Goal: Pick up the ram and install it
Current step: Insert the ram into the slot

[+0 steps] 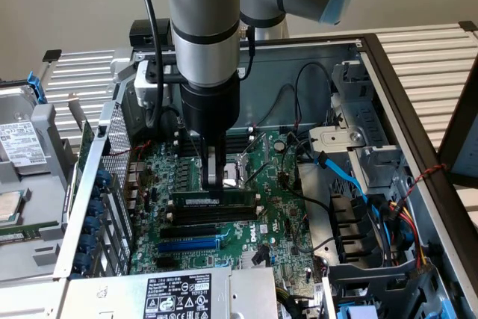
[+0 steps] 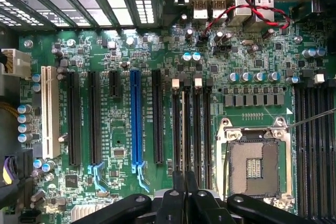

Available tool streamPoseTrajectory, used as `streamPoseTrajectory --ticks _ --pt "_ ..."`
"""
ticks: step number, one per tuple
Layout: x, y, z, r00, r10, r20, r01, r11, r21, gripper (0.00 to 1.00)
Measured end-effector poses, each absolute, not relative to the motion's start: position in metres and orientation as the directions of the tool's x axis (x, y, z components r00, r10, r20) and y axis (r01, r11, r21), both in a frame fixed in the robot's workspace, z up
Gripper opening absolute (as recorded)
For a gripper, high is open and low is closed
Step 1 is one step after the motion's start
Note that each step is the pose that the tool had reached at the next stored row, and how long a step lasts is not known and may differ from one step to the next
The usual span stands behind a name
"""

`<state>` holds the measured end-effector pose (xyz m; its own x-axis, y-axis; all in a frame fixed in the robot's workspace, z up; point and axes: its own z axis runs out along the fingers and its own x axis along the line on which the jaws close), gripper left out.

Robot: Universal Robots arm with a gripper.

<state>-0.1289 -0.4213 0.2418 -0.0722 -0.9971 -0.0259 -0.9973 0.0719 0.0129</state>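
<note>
Closest to the wrist camera, the gripper [image 2: 185,181] has its two black fingers [image 2: 177,195] drawn together over the memory slots [image 2: 192,129] beside the CPU socket [image 2: 254,163]; the exterior view shows it clamped on the top edge of the ram [image 1: 231,199]. That ram stands upright in a black slot on the motherboard [image 1: 280,184]; the blue expansion slot [image 1: 190,244] lies near it.

Behind your bench you have a plain beige wall [image 1: 75,5], evenly lit. Your work surface is a table [image 1: 429,54] of pale slats, showing at both the exterior view's left and the exterior view's right. A dark flat panel stands over the table at the exterior view's right edge. The light is soft and diffuse, and shadows are faint.
</note>
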Motion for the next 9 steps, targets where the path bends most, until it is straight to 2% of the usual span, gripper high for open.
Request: streamPoseTrajectory --ticks 9 --pt "-0.1295 -0.4214 0.2409 -0.072 -0.997 -0.026 -0.997 0.072 0.003 0.12"
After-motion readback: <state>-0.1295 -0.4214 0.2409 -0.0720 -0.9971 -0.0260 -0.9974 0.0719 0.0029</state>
